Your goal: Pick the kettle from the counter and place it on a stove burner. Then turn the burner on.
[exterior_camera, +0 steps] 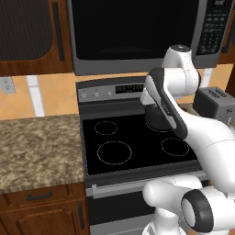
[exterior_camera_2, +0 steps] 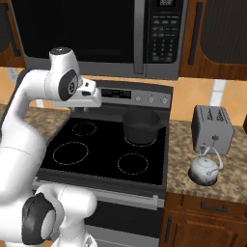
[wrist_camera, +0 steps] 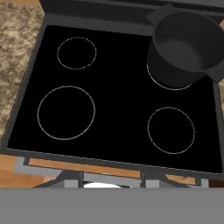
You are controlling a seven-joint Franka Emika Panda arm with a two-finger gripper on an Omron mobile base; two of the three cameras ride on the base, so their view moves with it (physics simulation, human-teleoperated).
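Kitchen sim: black glass cooktop [wrist_camera: 118,100] between two stretches of granite counter [exterior_camera_2: 212,188], microwave [exterior_camera_2: 87,29] overhead. Kettle [exterior_camera_2: 204,170] sat on the counter at about 4 o'clock in the right base view, just in front of the toaster [exterior_camera_2: 212,128], upright, handle up, untouched. Well apart from the arm.

Pot [exterior_camera_2: 141,126] occupied the back-right ring. Largest burner [wrist_camera: 66,112] was at 9 o'clock in the hand view, bare. Two smaller rings were also free.

Arm hung high over the front edge of the stove, the hand camera looking straight down on the glass. Gripper itself was hidden behind the arm links in the left base view only, and the hand view gave a clear look at the two fingers, so I could tell the jaws stood apart. Nothing appeared to be held.

Progress, my read: basically zero. Kettle not picked, not placed, burner not on. Knobs on the back panel [exterior_camera_2: 152,100] looked unturned, though too small to be sure. Remaining: reach right to the kettle, grasp, carry to the big ring, set down, turn its knob.
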